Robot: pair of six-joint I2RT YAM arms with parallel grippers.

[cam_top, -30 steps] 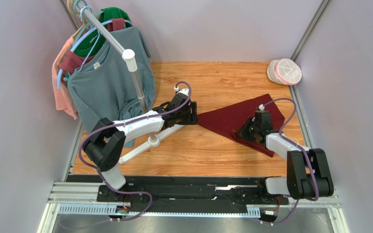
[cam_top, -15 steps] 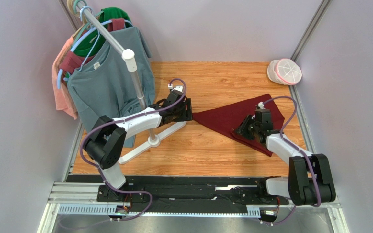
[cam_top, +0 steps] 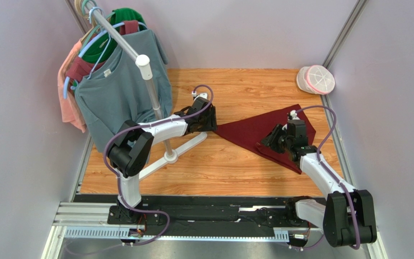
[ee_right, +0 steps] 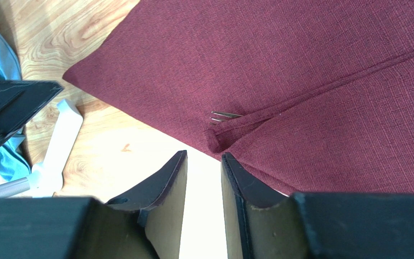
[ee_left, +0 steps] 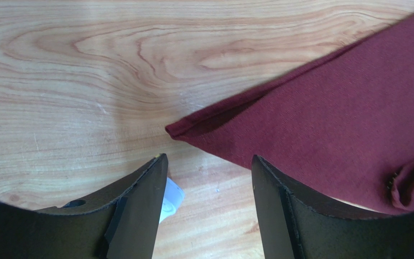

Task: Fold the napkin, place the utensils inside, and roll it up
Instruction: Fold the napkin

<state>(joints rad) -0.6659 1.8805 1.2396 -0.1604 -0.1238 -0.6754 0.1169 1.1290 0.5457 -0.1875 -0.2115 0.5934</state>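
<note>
The dark red napkin [cam_top: 258,132] lies folded into a long triangle on the wooden table, its pointed corner [ee_left: 170,130] toward the left. A rolled fold [ee_right: 322,86] runs across it. Only the tines of the fork [ee_right: 222,115] peek out at the fold's end; the rest is hidden inside. My left gripper [cam_top: 213,125] hovers just short of the napkin's corner, open [ee_left: 209,164] and holding nothing. Over the napkin's near edge, my right gripper [cam_top: 268,144] is narrowly open [ee_right: 204,157], with bare table showing between its fingers.
A clothes rack with several hanging shirts [cam_top: 117,91] stands at the left. Its white T-shaped base [cam_top: 166,159] reaches under my left arm, and its end [ee_left: 172,197] shows by the left finger. A white lidded container [cam_top: 317,79] sits at the back right corner.
The napkin's left corner is still in about the same place, and my left gripper has moved a little toward the back. My right arm has risen slightly.
</note>
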